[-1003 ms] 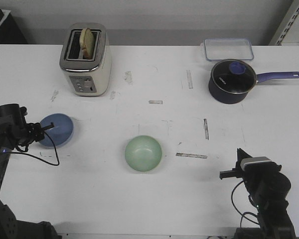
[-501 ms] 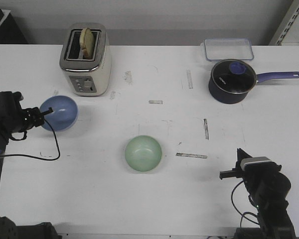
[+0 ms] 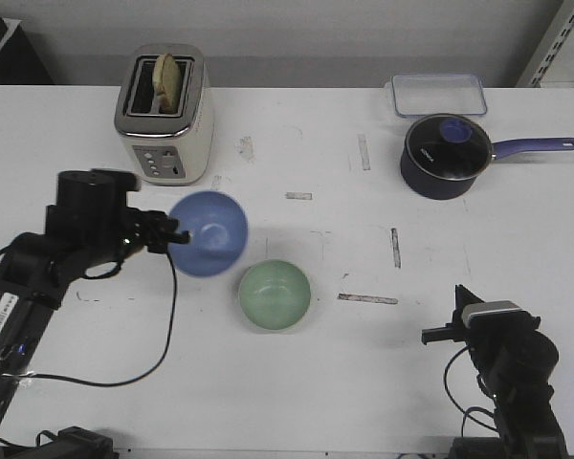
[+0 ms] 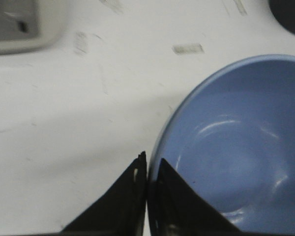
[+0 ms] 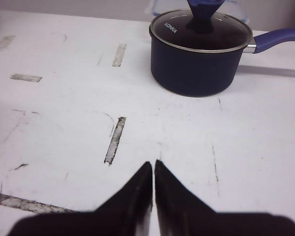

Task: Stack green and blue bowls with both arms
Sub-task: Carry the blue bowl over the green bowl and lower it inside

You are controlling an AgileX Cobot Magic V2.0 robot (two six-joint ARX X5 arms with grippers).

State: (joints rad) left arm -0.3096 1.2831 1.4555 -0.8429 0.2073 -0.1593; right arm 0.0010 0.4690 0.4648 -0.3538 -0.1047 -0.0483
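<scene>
At the near right of the bench the right tool sits parked, its fingers pressed together on nothing, as the right wrist view shows, well apart from both bowls. Just left of centre, the green bowl rests upright and alone on the bench. Beyond it and slightly left, the left tool is clenched on the left rim of the blue bowl, which hangs tilted in the air, its far edge close above the green bowl's back rim. The left wrist view shows the fingers pinching only a thin strip of the rim.

That narrow edge grip is the main risk: a quick swing or stop could let the blue bowl pivot or slip out and drop short of the green one. Lowered while tilted or off centre, it could catch the green rim and shove that bowl across the bench, since nothing steadies it.

Farther back stand the toaster at left, the saucepan at right, and a clear box behind it.
</scene>
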